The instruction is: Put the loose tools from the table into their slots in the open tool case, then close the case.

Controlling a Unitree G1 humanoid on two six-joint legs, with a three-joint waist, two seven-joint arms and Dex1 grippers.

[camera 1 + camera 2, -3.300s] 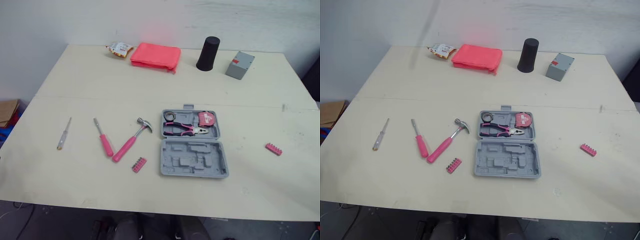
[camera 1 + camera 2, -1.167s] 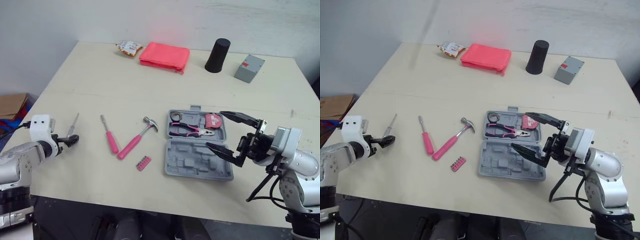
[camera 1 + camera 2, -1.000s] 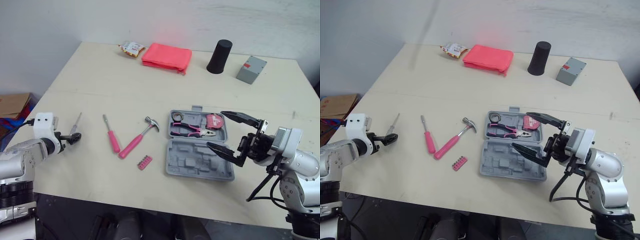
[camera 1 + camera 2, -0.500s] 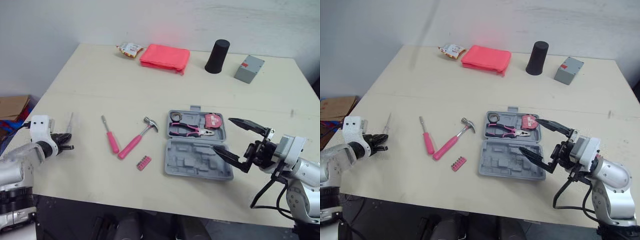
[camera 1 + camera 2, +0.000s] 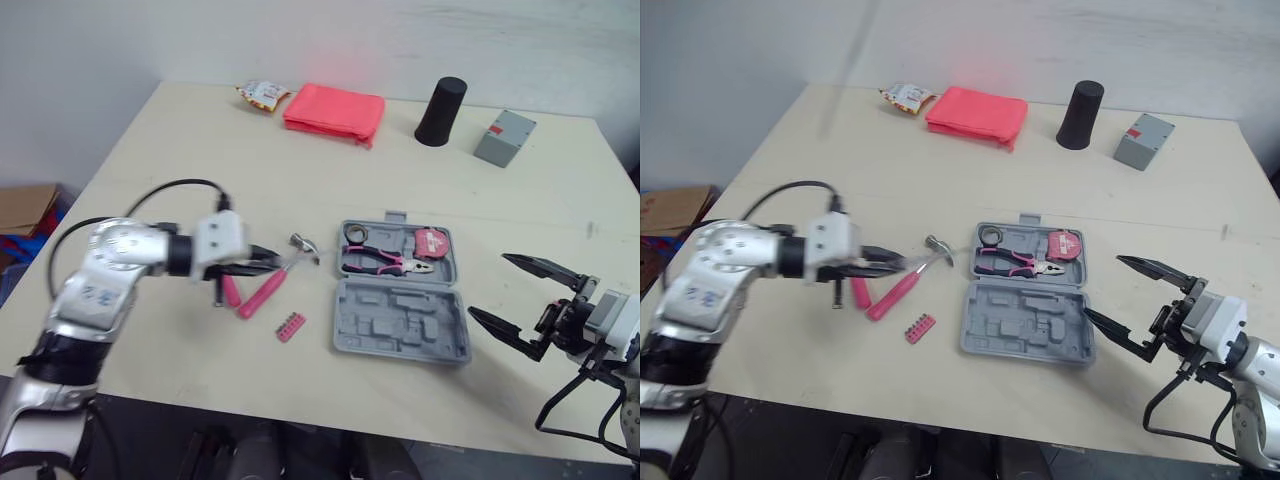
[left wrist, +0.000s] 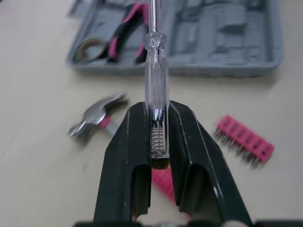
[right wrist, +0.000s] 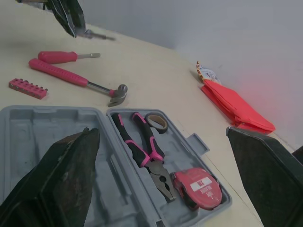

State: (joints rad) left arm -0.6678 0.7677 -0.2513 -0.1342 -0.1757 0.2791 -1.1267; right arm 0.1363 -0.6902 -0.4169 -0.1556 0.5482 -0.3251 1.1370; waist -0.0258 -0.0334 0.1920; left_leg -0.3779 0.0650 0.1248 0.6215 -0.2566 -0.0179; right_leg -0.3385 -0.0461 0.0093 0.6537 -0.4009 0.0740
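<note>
**Left claw grips a screwdriver, case lies open**

A pale wall (image 5: pixel 300 40) stands behind a wide cream surface (image 5: pixel 180 150). Near the middle of the surface lies the grey tool case (image 5: pixel 400 322), open flat, its near half bare moulded slots. The far half holds pink-handled pliers (image 5: pixel 385 263), a tape measure (image 5: pixel 430 242) to their right and a small roll of tape (image 5: pixel 352 233) to their left.

Along the far edge sit a folded pink pouch (image 5: pixel 334 111), a black cup (image 5: pixel 441 96), a grey box (image 5: pixel 504 137) and a snack packet (image 5: pixel 262 94).

The right claw (image 5: pixel 488 286) hangs just to the right of the case, spread wide with nothing in it. The left claw (image 6: pixel 157 106) is closed on the butt of a clear-handled screwdriver (image 6: pixel 155 61), whose shaft points toward the case. It hovers to the left of the case.

Loose on the surface below it lie a pink-handled hammer (image 5: pixel 270 285), head toward the case, and a pink screwdriver (image 5: pixel 231 290) beside it. A pink bit holder (image 5: pixel 291 327) rests nearer the front edge, between the hammer and the case.
</note>
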